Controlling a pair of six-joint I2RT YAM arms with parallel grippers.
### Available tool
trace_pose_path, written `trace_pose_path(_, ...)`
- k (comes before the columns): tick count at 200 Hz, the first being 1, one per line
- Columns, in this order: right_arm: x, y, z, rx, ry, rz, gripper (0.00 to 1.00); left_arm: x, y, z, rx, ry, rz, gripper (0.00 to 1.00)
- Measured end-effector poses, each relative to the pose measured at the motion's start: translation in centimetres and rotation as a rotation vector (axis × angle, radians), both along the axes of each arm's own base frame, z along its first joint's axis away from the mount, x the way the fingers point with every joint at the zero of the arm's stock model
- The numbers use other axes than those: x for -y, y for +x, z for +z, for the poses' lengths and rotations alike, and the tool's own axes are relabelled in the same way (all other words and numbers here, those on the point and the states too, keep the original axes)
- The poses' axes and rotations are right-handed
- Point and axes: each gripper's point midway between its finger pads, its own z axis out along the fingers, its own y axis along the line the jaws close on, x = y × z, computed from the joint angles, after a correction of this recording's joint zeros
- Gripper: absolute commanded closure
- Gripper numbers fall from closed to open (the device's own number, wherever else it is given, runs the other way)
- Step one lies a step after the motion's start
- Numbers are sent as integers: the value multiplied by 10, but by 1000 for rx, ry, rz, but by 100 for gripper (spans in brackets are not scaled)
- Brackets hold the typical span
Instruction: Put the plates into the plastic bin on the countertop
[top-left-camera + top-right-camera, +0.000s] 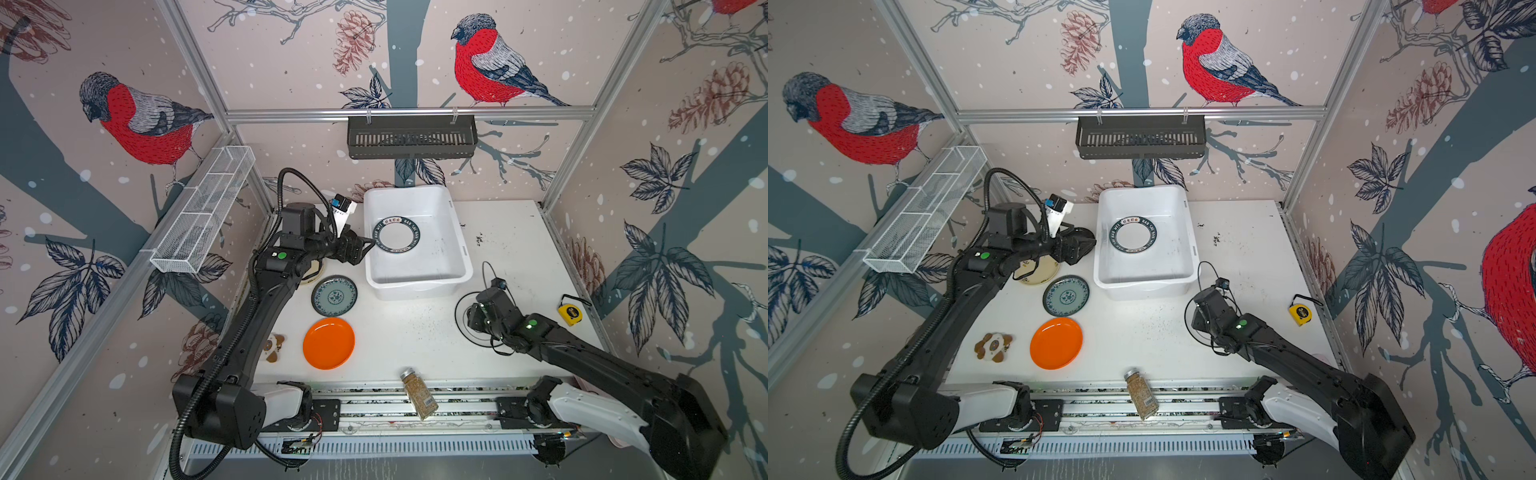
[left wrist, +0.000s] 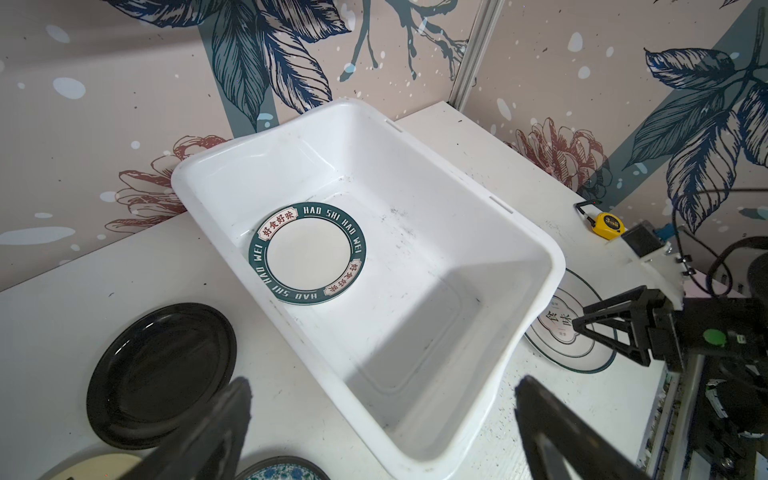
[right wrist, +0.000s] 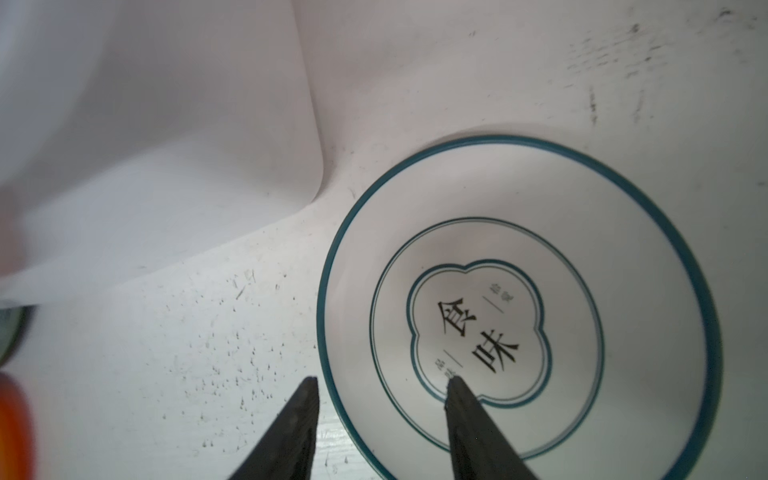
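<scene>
One plate down: your lettered-rim plate [image 1: 396,235] lies in the plastic bin [image 1: 415,291], five more sit on the countertop [image 1: 415,332], left gripper [image 2: 382,384] spread empty, right gripper [image 3: 380,384] parted astride the emblem plate [image 3: 623,249] rim

Lettered plate [image 1: 396,235] inside white bin [image 1: 419,289], orange plate [image 1: 328,343] outside.
</scene>
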Motion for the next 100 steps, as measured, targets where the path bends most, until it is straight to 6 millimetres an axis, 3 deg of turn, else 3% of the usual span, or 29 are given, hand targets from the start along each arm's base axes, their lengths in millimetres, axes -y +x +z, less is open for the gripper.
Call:
trace_pose_path(40, 65, 13, 28, 84, 153, -237, 46, 4, -2, 5, 13, -13, -25, 2)
trace_pose_path(73, 101, 8, 11, 7, 223, -340, 47, 6, -4, 1, 24, -14, -47, 2)
trace_pose_path(100, 110, -4, -6, -68, 276, -362, 47, 9, -9, -6, 19, -13, -74, 2)
